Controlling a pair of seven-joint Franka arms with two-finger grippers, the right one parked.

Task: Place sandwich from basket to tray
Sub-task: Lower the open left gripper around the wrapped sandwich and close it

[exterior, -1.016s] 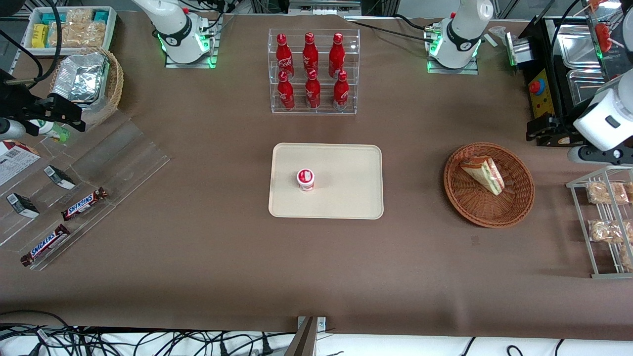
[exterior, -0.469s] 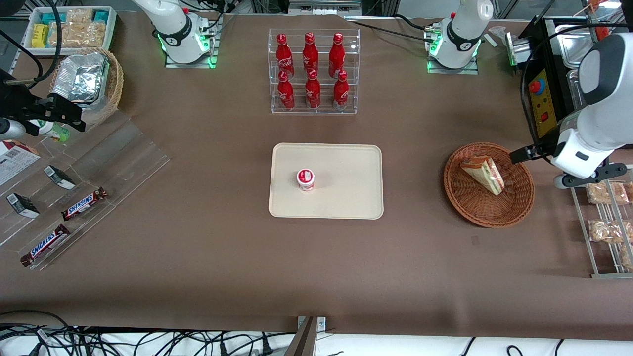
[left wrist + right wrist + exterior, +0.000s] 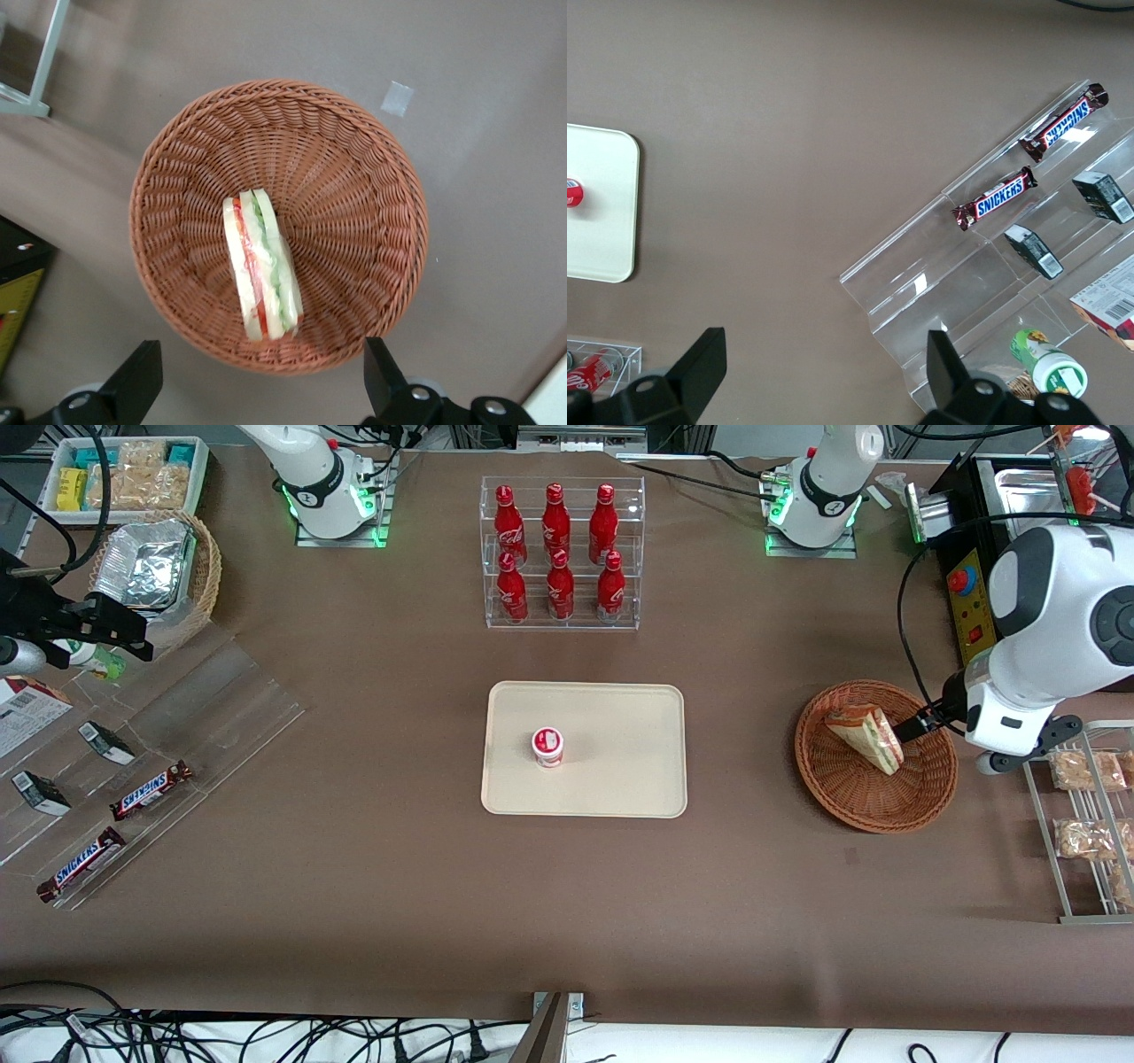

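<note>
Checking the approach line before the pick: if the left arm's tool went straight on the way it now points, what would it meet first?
Probably the sandwich. The open tool hangs above the basket, pointing down at it, and the sandwich lies just ahead of the gap between its fingers. Height above it is unclear.

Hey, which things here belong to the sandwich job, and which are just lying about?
Job: sandwich lying in the wicker basket; cream tray; left gripper, open above the basket.

Lying about: red-lidded cup on the tray, cola bottles, Snickers bars, bagged snacks.
</note>
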